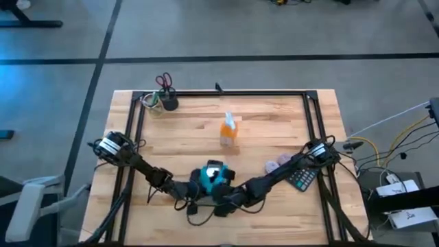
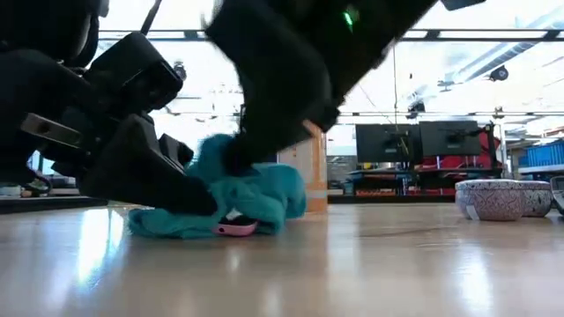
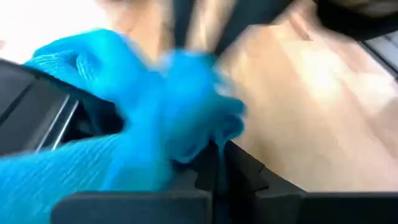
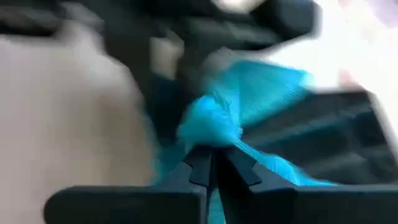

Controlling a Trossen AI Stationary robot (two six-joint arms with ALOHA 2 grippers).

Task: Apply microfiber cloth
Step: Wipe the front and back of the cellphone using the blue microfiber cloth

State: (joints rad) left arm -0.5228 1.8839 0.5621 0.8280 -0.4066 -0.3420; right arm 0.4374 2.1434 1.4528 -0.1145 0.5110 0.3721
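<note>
At the lower centre of the high view, the soft bright turquoise microfiber cloth (image 1: 211,177) lies bunched on the pale wooden bench (image 1: 274,123). The left gripper (image 1: 197,186) and the right gripper (image 1: 223,194) meet over it, each with its fingers pinched together on a fold of cloth. Farther up the frame stands a small orange spray bottle (image 1: 229,130).

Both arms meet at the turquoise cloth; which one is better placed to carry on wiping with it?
Probably the right. The right gripper is shut on a fold of the bright turquoise-blue microfiber cloth at its fingertips. The left gripper also pinches the cloth, but fabric bunches over it, so the edge is slight.
</note>
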